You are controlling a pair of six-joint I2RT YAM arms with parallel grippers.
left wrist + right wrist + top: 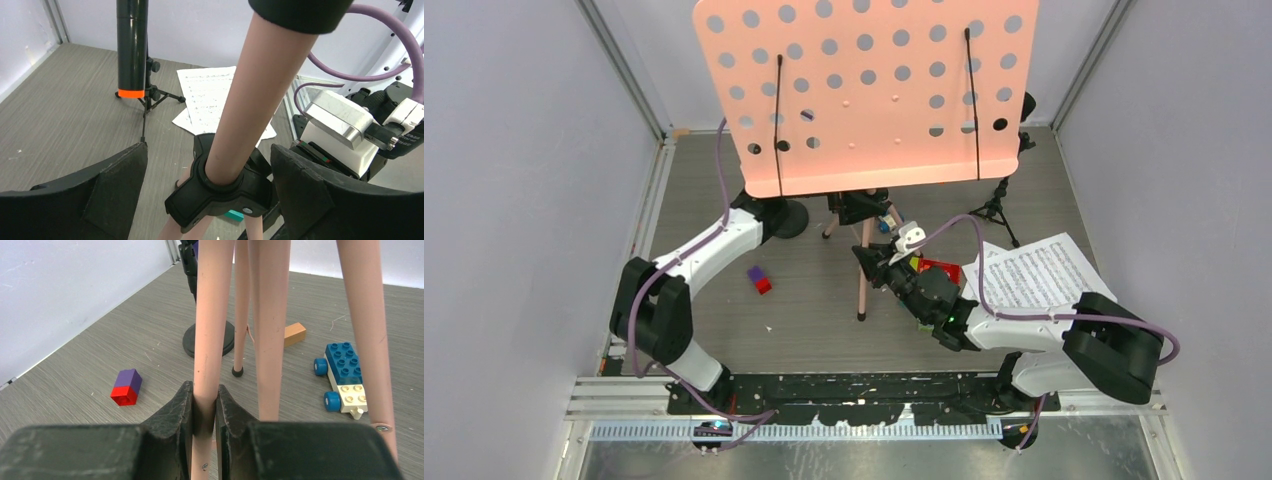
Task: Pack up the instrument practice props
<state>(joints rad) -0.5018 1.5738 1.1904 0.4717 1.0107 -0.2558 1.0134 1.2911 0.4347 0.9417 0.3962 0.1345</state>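
The pink perforated sheet-music holder [864, 90] stands on its tripod at the back centre. My left gripper [209, 146] is open, one jaw on each side of the pink pole [250, 100] just above the black leg hub [220, 192]. My right gripper [205, 390] is shut on one pink tripod leg [212, 315]; it also shows in the top view [864, 262]. White note sheets [1034, 275] lie at the right. The black orange-tipped microphone [131, 50] sits on its small tripod support [150, 97]. A round-based black support [208, 339] stands behind the legs; its microphone is mostly hidden.
A red-and-purple brick [759, 280] lies left of the tripod. A blue toy car [342, 375] and an orange brick [294, 333] lie among the legs, and a teal brick [234, 215] under the hub. Grey walls enclose the table on three sides.
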